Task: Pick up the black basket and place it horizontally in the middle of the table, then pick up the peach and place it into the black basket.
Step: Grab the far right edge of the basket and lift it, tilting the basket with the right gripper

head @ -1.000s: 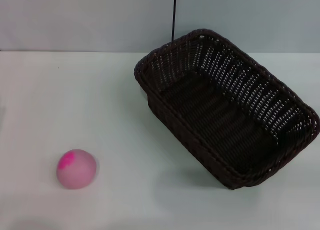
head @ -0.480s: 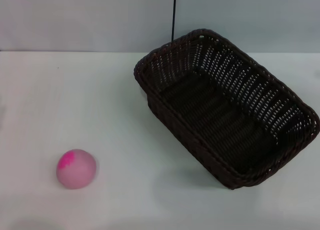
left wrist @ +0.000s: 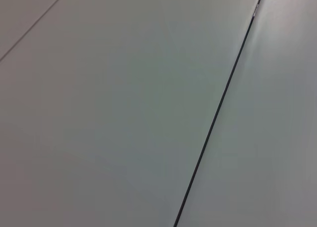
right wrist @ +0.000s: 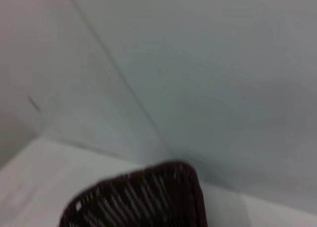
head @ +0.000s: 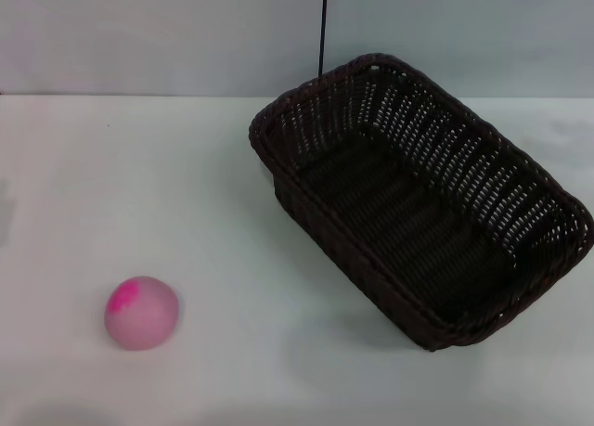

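Note:
The black basket (head: 418, 199) stands on the white table (head: 213, 194) at the right, set diagonally, open side up and empty. One of its corners also shows in the right wrist view (right wrist: 148, 200). The peach (head: 140, 312) lies on the table at the near left, pale pink with a magenta patch on top. It is well apart from the basket. Neither gripper shows in any view. The left wrist view shows only a plain wall with a dark seam.
A grey wall (head: 167, 36) rises behind the table's far edge, with a thin dark vertical line (head: 323, 27) on it above the basket. White tabletop lies between the peach and the basket.
None in the head view: basket and peach lie where they were.

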You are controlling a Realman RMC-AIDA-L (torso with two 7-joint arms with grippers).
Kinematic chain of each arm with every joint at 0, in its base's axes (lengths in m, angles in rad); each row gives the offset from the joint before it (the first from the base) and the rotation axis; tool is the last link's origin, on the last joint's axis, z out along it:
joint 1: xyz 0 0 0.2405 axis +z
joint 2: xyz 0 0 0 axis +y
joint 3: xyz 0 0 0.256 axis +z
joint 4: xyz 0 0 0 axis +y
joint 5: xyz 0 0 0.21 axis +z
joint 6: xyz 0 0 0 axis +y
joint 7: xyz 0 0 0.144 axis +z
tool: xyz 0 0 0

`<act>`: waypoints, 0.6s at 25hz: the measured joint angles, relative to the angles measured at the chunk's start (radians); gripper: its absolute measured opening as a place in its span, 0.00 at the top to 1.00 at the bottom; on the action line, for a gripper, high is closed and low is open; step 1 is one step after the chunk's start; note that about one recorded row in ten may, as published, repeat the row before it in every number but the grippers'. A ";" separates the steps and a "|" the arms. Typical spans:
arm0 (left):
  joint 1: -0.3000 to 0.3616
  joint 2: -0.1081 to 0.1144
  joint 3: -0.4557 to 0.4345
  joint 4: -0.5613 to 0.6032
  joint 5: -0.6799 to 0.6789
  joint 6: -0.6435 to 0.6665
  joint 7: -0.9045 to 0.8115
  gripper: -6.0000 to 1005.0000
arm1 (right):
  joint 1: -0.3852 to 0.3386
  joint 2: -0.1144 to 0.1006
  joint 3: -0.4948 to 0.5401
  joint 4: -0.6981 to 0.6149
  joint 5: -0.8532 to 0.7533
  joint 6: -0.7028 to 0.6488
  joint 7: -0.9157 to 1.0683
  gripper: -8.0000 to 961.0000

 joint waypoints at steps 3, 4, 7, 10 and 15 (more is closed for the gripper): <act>0.001 0.000 0.003 0.000 0.000 0.000 0.000 0.18 | 0.034 0.001 -0.040 0.025 -0.054 0.011 0.003 0.19; 0.004 0.000 0.010 -0.001 0.000 0.000 -0.001 0.18 | 0.041 0.002 -0.049 0.036 -0.068 0.015 0.005 0.19; 0.008 0.000 0.025 -0.003 0.000 0.000 -0.001 0.18 | 0.059 0.003 -0.089 0.070 -0.101 0.030 0.013 0.20; 0.013 0.000 0.030 -0.006 0.000 -0.001 -0.001 0.18 | 0.072 0.005 -0.124 0.094 -0.135 0.047 0.015 0.20; 0.021 0.000 0.030 -0.010 0.000 -0.001 -0.001 0.18 | 0.083 0.011 -0.173 0.136 -0.154 0.087 0.016 0.20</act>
